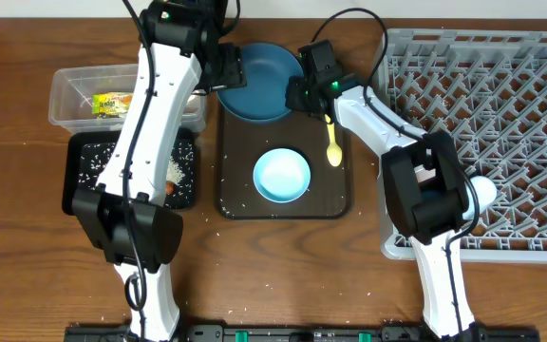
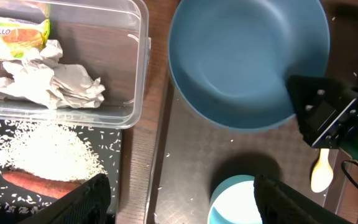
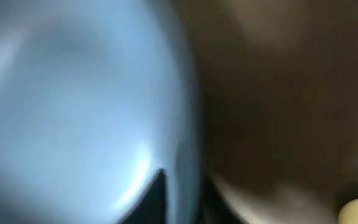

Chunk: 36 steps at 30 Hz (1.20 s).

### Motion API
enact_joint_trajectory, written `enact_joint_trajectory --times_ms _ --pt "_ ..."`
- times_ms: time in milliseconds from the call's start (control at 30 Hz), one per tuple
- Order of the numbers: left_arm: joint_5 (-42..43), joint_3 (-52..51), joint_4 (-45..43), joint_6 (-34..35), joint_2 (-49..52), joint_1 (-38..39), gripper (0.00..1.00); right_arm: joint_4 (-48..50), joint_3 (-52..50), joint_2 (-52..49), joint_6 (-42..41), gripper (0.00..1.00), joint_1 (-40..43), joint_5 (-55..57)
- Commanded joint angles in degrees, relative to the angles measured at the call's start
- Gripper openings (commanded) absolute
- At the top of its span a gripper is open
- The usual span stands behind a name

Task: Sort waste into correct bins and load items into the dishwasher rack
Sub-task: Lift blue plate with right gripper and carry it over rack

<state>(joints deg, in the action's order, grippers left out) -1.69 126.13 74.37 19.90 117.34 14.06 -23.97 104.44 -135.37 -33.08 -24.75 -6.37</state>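
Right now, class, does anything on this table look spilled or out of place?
Yes. Loose rice grains are scattered beside the black tray onto the wooden table and the brown serving tray, instead of staying with the rice pile. The yellow spoon lies loose on the serving tray.

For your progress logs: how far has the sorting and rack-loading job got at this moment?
Done: wrapper and crumpled paper lie in the clear tub; rice and sausage in the black tray.
In hand: right gripper at the blue plate's rim.
Left: light blue bowl, yellow spoon.
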Motion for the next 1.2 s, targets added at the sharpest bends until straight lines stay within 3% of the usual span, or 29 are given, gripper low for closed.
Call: enact_joint_trajectory --times_ms 0,300,533,633,900,1033,1167 --pt "-0.6 0.7 0.2 0.1 0.2 -0.3 0.76 -0.8 0.7 0.2 -0.3 0.01 0.5 -0.2" --pt "-3.5 0.7 0.0 0.1 0.2 -0.3 0.76 -3.7 0.7 5.3 3.7 0.01 2.2 -0.7" --pt "-3.5 0.7 0.0 0.1 0.2 -0.3 0.77 -8.6 0.9 17.3 9.7 0.01 6.4 -0.5" --pt "-3.5 0.7 0.0 0.1 0.2 -0.3 0.94 -12.4 0.9 24.7 12.8 0.01 9.5 0.9" --pt "-3.5 0.7 0.0 0.1 0.2 -0.3 0.96 -23.9 0.9 38.5 15.2 0.01 21.1 22.6" --pt "-3.5 0.7 0.0 0.1 0.2 -0.3 0.97 -24.9 0.9 39.5 17.0 0.01 26.1 32.2" --pt "-3.5 0.7 0.0 0.1 0.2 -0.3 0.97 -22.4 0.8 38.5 25.2 0.01 28.6 45.9"
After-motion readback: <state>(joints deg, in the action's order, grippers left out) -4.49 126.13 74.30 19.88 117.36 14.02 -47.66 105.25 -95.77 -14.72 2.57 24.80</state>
